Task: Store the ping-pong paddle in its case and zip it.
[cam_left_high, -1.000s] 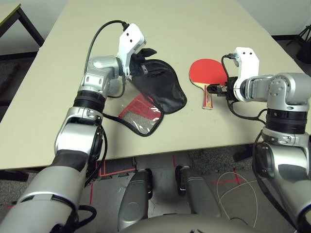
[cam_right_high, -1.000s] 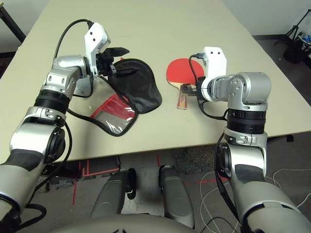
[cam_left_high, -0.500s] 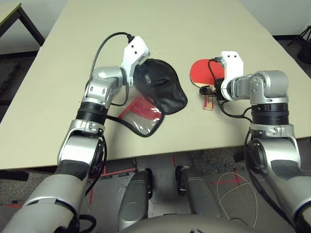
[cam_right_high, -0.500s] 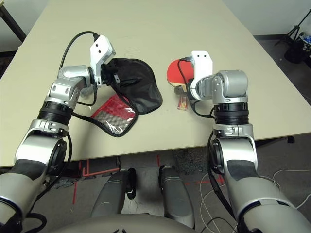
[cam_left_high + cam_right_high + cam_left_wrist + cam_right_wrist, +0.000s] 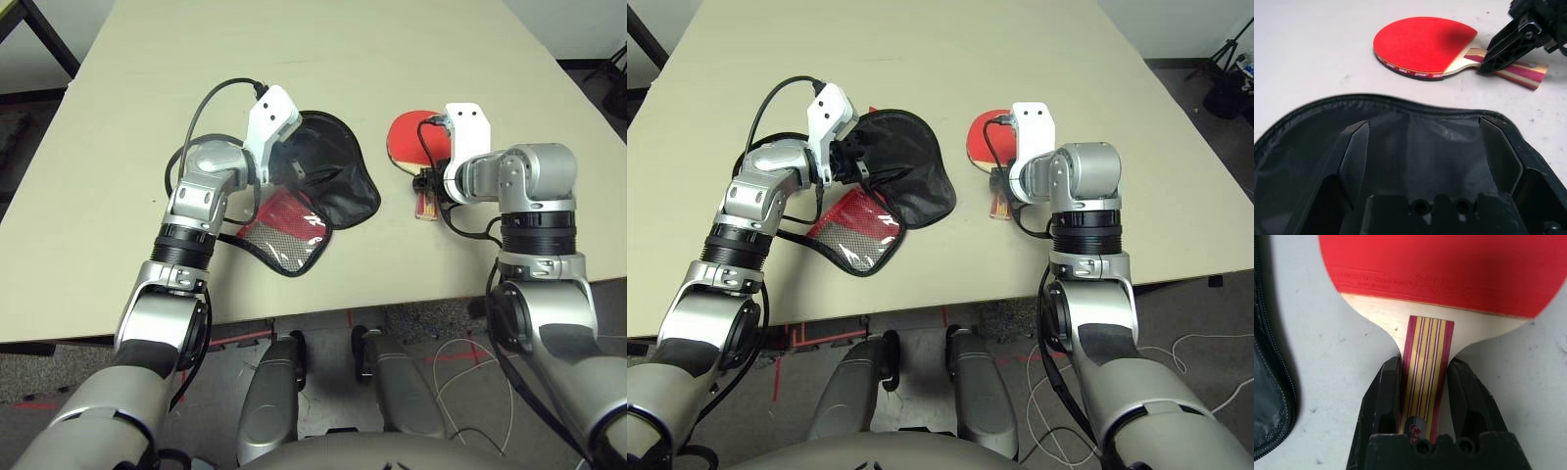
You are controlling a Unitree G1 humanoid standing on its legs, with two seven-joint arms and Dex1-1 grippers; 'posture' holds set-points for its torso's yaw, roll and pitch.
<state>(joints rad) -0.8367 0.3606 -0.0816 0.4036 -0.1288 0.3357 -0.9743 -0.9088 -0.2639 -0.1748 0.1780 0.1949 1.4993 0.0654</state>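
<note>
The right gripper (image 5: 1423,396) is still closing: its 2 black fingers, spread apart on either side of the handle a second ago, now close in on both edges of the striped wooden handle of the ping-pong paddle (image 5: 413,137). The paddle lies flat on the table (image 5: 137,117), red face up, handle pointing toward the robot, just to the right of the case (image 5: 328,181) and apart from it. It does not look lifted yet.

The left gripper (image 5: 1425,161) has sunk from above the case's far edge to a lower place above the open case, and its fingers stand wide apart over the black lining, clamping nothing. The case lies opened out on the table, the black half spread flat and the red mesh-and-clear flap (image 5: 284,227) folded toward the robot.

For the task, this reads as the start of the pick: once the handle is gripped, the paddle is ready to be raised and carried left into the black half. The left gripper seems placed to pin or hold the case open for that. Zipping is not yet begun.
</note>
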